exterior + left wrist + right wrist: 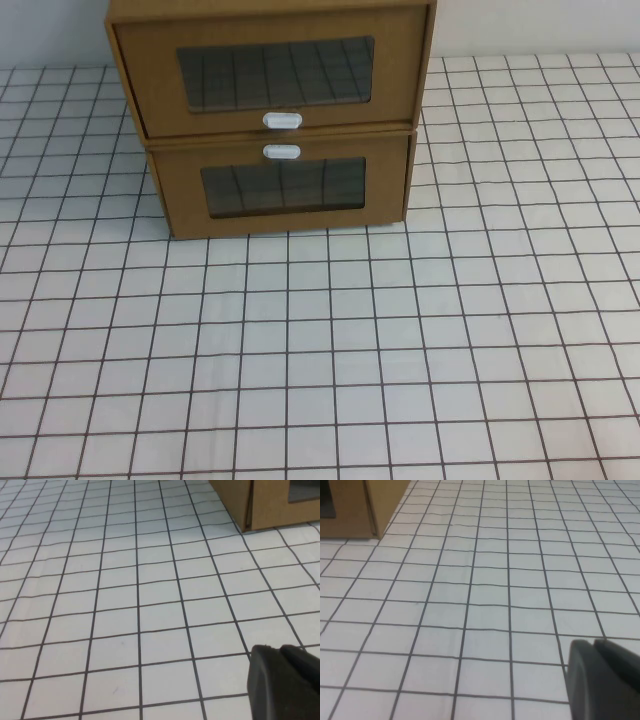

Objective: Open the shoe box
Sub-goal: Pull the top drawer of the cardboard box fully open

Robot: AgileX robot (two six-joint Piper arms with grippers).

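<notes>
Covering the whole work surface is a white tablecloth printed with a dark square grid (400,340). At its far edge, a little to the robot's left of centre, two brown cardboard shoe boxes stand stacked, their front panels facing the robot. The upper box (400,60) sits squarely on the lower box (385,190), which rests on the cloth. Both fronts lie flush with their frames, so neither is open. Each front has a wide rectangular dark see-through window, the upper window (275,73) and the lower window (283,186); nothing can be made out inside. The black left gripper (281,650) shows only in its own wrist view, above bare cloth and well apart from the lower box's corner, its two fingers pressed together with just a thin seam between them. The black right gripper (594,642) is likewise above bare cloth on the other side, well apart from the stack, fingers closed on nothing. Smallest are the two white oval plastic handles: the upper handle (282,121) on the upper front's bottom edge and the lower handle (281,152) just below it on the lower front's top edge.
</notes>
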